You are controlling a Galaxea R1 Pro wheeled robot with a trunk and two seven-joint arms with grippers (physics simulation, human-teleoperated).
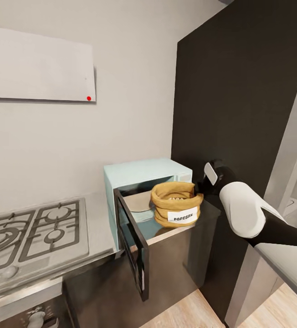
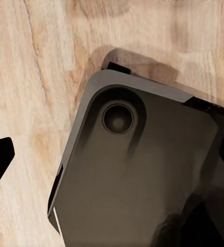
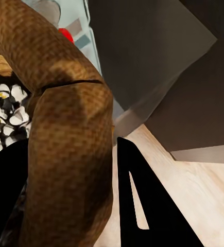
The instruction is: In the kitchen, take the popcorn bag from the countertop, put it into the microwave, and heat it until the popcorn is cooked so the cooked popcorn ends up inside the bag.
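The pale blue microwave (image 1: 139,175) stands on the grey countertop (image 1: 98,228), its black-framed door (image 1: 132,241) swung open towards me. The tan popcorn bag (image 1: 173,209) sits at the mouth of the microwave, label facing me, with pale popcorn (image 1: 176,199) inside. My right gripper (image 1: 199,192) is shut on the bag's right rim. In the right wrist view the rolled rim of the bag (image 3: 70,144) lies between the black fingers (image 3: 137,206), beside white and yellow popcorn (image 3: 3,108). I cannot tell whether the bag rests on a surface. My left gripper (image 2: 112,154) hangs open over the floor.
A gas hob (image 1: 30,232) with grey grates lies left of the microwave. A tall dark cabinet (image 1: 239,91) rises to the right of it. A white panel (image 1: 39,64) hangs on the wall above. The left wrist view shows my dark base (image 2: 142,175) on the wooden floor (image 2: 29,77).
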